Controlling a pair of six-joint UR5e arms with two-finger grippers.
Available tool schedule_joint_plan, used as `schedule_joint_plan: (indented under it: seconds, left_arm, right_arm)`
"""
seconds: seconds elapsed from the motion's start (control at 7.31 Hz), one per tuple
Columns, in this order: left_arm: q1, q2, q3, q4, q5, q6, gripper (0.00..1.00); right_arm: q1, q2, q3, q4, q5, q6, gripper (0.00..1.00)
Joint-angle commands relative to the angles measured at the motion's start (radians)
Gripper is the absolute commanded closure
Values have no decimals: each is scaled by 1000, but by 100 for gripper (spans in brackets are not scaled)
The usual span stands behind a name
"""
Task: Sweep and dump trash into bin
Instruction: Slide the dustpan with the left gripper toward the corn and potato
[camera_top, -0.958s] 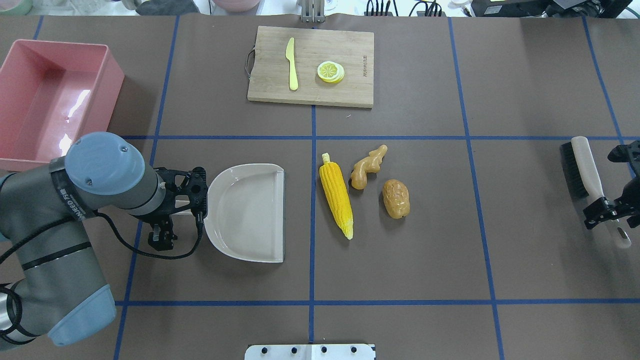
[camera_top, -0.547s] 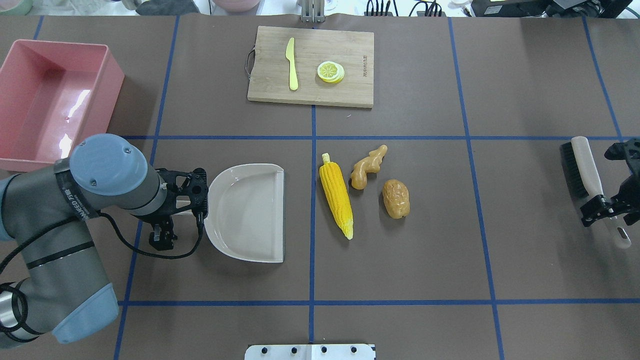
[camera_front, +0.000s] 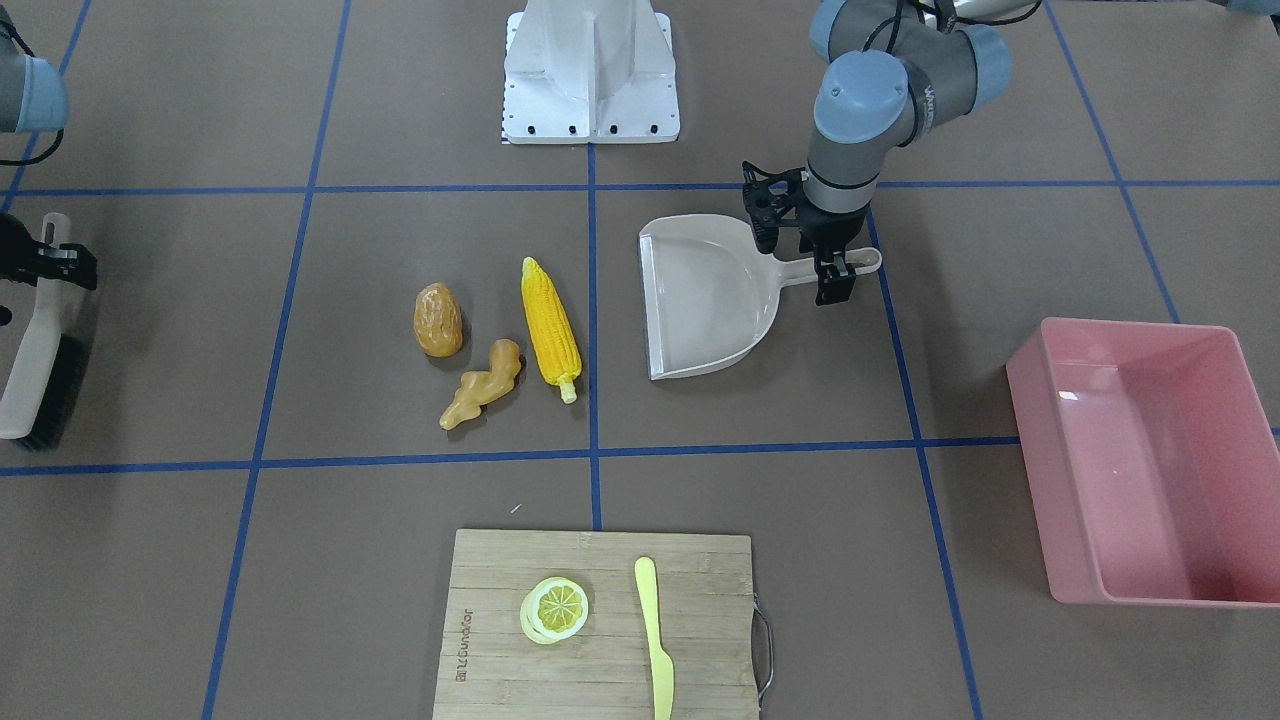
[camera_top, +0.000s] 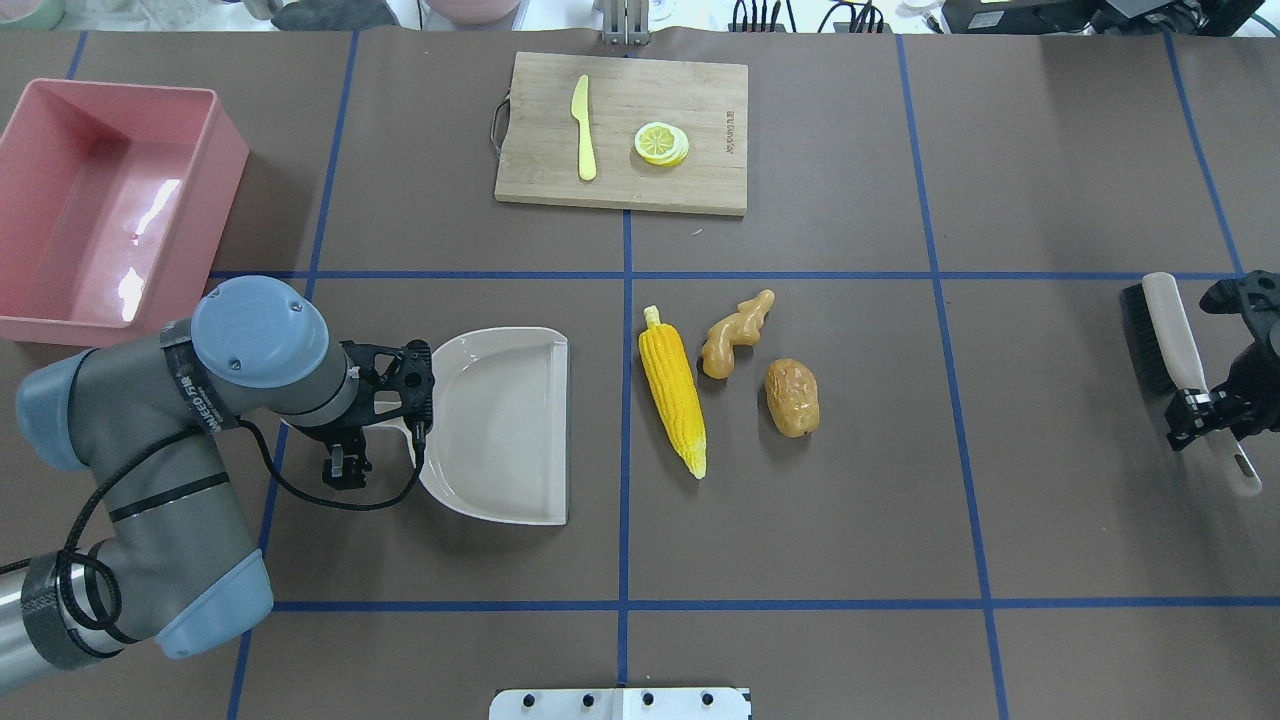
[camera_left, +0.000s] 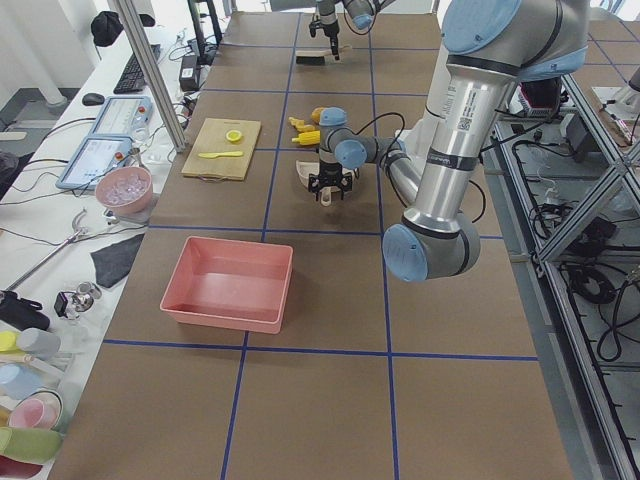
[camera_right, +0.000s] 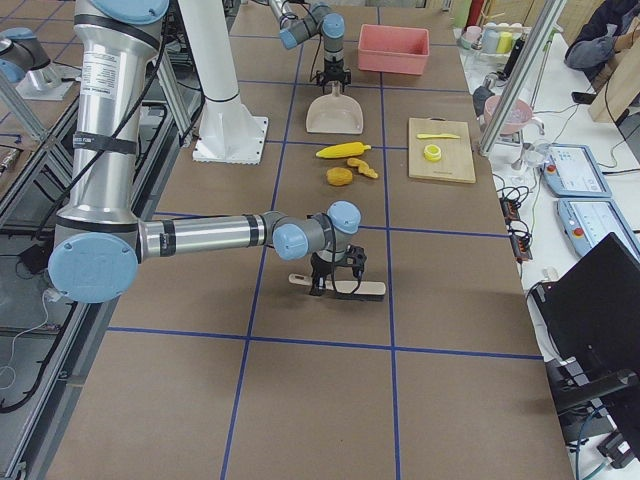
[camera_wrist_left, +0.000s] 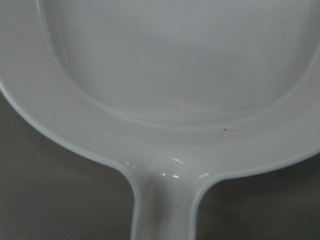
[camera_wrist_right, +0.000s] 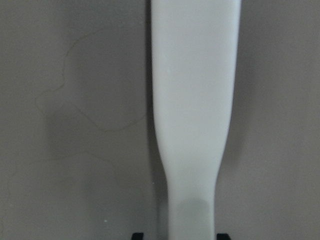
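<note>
Overhead exterior: three trash toys (camera_top: 672, 385), one bin (camera_top: 232, 160); left tool (camera_top: 348, 428) spread astride dustpan (camera_top: 495, 420) handle; right tool (camera_top: 1205, 415), cannot tell.

Corn cob (camera_top: 672, 390), ginger root (camera_top: 733, 333) and potato (camera_top: 792, 397) lie clustered mid-table; the pink bin (camera_top: 230, 165) stands well apart.

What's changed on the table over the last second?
The left gripper moved toward the dustpan, along its handle. The right gripper shifted slightly over the handle of the brush. Nothing was visibly grasped or released. The dustpan, brush, corn, ginger, potato and bin stayed put.
</note>
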Motion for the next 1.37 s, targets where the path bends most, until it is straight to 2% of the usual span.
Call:
schedule_joint_plan:
  seconds: [0.0, 0.14, 0.41, 0.68, 0.96, 1.23]
  left_arm:
    - [-11, 4, -4, 11, -52, 2, 37]
    - [-29, 9, -4, 22, -84, 44, 58]
    - [-58, 12, -19, 83, -86, 94, 100]
    - [-135, 55, -83, 127, -87, 248, 100]
    - [-150, 9, -114, 249, -81, 250, 100]
    - [-159, -72, -74, 278, -78, 250, 100]
  right_arm:
    - [2, -7, 1, 2, 0, -5, 43]
    - [2, -7, 3, 2, 0, -5, 46]
    - [2, -6, 4, 2, 0, -5, 47]
    - [2, -4, 9, 0, 5, -3, 47]
    - [3, -7, 15, 0, 5, -5, 47]
    - [6, -10, 18, 0, 5, -5, 47]
